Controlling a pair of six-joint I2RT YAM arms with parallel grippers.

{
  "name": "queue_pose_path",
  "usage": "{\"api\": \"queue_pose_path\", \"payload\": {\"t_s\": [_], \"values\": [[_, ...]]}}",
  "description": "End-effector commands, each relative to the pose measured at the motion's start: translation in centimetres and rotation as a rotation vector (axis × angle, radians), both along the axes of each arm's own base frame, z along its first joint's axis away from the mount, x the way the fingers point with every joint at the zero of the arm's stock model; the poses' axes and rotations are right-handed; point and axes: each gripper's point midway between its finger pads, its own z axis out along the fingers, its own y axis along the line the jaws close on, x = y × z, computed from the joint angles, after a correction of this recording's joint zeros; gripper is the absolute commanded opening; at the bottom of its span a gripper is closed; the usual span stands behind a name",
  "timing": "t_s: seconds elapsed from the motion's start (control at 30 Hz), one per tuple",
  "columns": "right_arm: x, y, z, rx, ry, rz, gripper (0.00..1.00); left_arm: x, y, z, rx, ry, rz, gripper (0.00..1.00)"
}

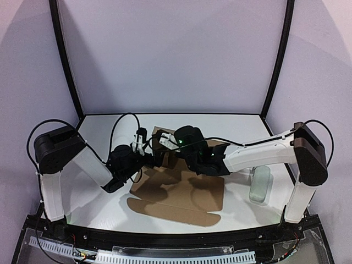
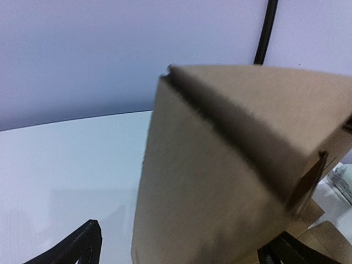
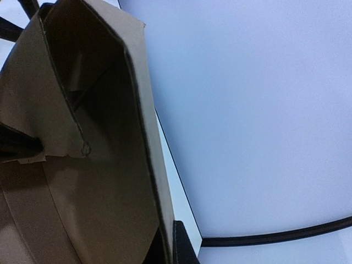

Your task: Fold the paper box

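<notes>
paper box [image 1: 181,192] roughly half folded: far walls up, near flap flat on bench [image 1: 93,206]. left fingers [image 2: 82,245] spread around wall; right fingers [image 3: 181,245], can't tell.

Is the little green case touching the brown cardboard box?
Apart. The top view shows a strip of bare white table between the paper box and the green case.
</notes>
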Motion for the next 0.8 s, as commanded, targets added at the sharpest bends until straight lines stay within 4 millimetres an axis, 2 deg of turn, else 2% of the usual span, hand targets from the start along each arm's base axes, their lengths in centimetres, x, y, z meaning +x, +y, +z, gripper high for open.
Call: {"api": "queue_pose_path", "payload": {"t_s": [0.0,0.13,0.3,0.53,0.63,0.77], "values": [[-3.4,0.9,-8.1,-0.152,0.249,0.170,0.00,1.0,-0.6,6.9,-0.100,-0.171,-0.020,0.99],[-3.6,1.1,-7.5,-0.125,0.268,0.184,0.00,1.9,-0.8,6.6,-0.083,-0.137,-0.005,0.97],[-3.5,0.9,-7.8,-0.146,0.274,0.180,0.00,2.5,0.2,6.4,-0.088,-0.126,0.035,0.83],[-2.3,0.3,-7.5,-0.130,0.272,0.129,0.00,1.5,0.3,5.0,-0.065,-0.080,-0.001,0.79],[-2.0,0.2,-7.4,-0.128,0.270,0.116,0.00,0.8,0.1,4.0,-0.038,-0.039,-0.041,0.85],[-1.4,-0.1,-7.3,-0.118,0.270,0.100,0.00,-1.0,-0.7,2.7,0.032,0.020,-0.145,0.98]]}}
